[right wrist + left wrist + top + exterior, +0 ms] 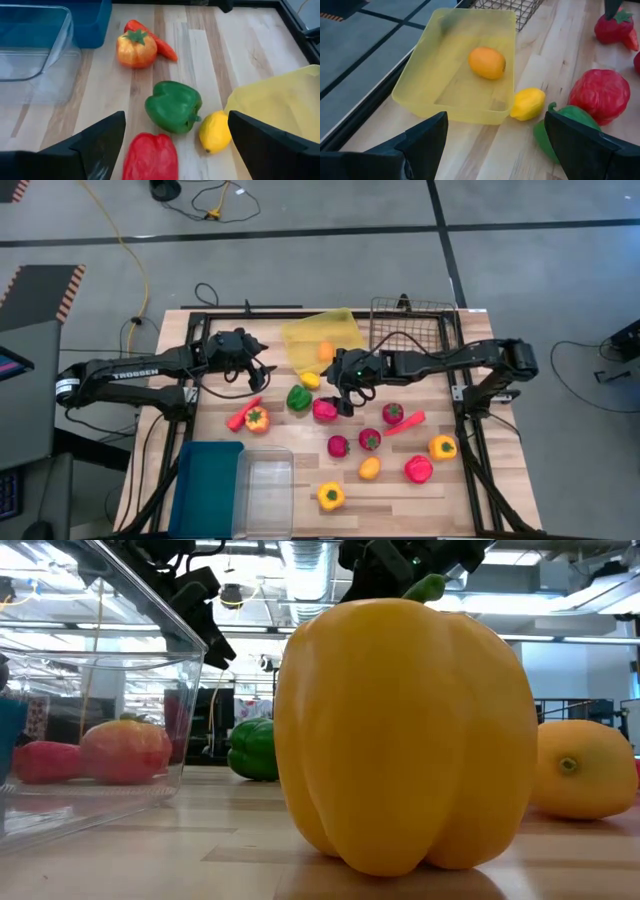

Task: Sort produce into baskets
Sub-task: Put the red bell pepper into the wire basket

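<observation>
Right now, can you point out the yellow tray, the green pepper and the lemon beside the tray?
Yellow tray [420, 75]: left wrist view, bare floor.
Green pepper [172, 106]: right wrist view, middle of body.
Lemon [527, 103]: left wrist view, middle of body.

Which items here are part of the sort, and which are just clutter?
Job:
- yellow translucent plastic tray, orange lemon inside
- black wire mesh basket
- blue plastic bin
- clear plastic bin
- yellow lemon, green pepper, red pepper, loose on the table

Lying about:
- yellow cable on the floor

Bare wood between green pepper [173, 106] and orange pepper [135, 48], lemon [215, 131] crowding tray [280, 102]
</observation>
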{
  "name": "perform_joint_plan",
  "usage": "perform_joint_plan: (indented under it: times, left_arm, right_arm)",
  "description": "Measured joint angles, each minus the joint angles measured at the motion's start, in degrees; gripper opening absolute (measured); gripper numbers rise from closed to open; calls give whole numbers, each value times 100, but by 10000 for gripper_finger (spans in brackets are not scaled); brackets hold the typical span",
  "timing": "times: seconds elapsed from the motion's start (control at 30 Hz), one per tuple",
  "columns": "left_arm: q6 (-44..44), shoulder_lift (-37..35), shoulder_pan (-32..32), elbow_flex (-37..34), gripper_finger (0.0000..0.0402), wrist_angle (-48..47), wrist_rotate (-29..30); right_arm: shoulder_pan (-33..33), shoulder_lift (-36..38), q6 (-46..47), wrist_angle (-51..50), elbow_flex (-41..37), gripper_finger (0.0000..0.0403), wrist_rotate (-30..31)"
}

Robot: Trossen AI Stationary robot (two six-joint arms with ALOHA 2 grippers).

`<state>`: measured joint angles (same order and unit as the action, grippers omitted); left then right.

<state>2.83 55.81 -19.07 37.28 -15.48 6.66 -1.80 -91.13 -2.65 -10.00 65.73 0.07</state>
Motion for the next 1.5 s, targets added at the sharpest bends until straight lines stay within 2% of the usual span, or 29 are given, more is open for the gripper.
perform_joint_plan:
  times: [0.37,0.63,0.83,1.07,1.23,1.5]
  left_arm:
    - [60,0,0,0,320,-1,-2]
    - [107,0,0,0,320,-3,-4]
    - [107,2,-2,0,320,-3,-3]
    - [144,2,-2,2,320,-5,-4]
    - [149,2,-2,2,320,-5,-4]
    - [151,2,-2,2,320,-5,-4]
  right_arm:
    - [96,-91,21,-281,0,378,0]
    - [86,-861,29,-112,0,378,-1]
    - [34,-1232,414,-143,0,378,-14]
    - [15,-1329,487,-267,-2,378,-307]
    - [-21,-1325,753,-453,-2,376,-330]
    - [-12,-1316,670,-698,2,358,-327]
